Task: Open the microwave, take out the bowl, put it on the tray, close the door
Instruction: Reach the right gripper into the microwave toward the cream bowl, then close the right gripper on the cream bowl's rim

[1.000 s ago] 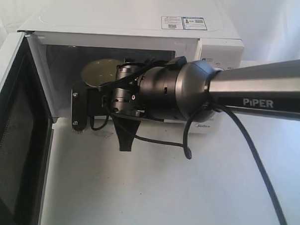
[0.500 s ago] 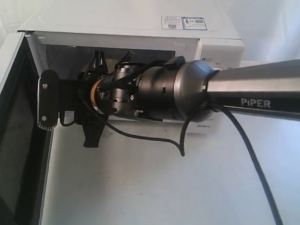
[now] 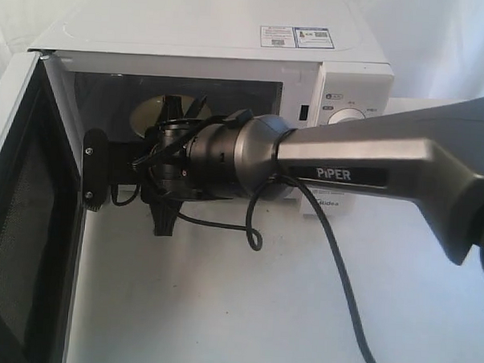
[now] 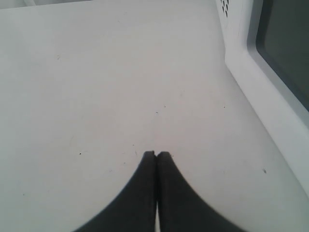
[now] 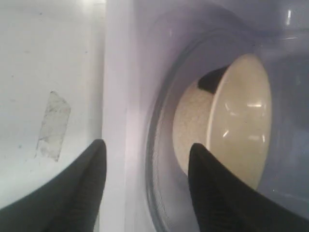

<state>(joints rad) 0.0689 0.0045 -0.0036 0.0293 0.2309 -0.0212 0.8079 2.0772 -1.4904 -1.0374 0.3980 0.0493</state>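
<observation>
Surface: I see the white surface [image 3: 220, 309] filling the near part of the exterior view. A black cable [image 3: 339, 266] trails over it toward 5 o'clock.
Left end effector: in the left wrist view, my left end effector [image 4: 155, 154] hangs over bare surface. Its two dark fingers are pressed together with nothing between them. A white panel with a dark window runs past beside it, the door as far as I can tell.
Door: the door [image 3: 23, 220] stands swung wide at 9 o'clock in the exterior view. Its black mesh inner face is turned toward the arm.
Right arm: my right arm [image 3: 371, 167] comes in from 3 o'clock and reaches across the middle to the mouth of the oven.
Right end effector: in the right wrist view, the right end effector [image 5: 147, 144] has its fingers spread wide and holds nothing. One finger sits over the white sill side and the other in front of the glass turntable [image 5: 157, 164].
Bowl: the cream, glossy bowl [image 5: 236, 121] sits inside the cavity within the turntable's ring, just beyond the fingertips. I cannot tell whether a finger touches it. In the exterior view it peeks out at 11 o'clock from the wrist, mostly hidden.
Microwave: the microwave [image 3: 208, 35] sits at 12 o'clock, with a round knob [image 3: 351, 115] at 1 o'clock and stickers [image 3: 296, 37] on top.
</observation>
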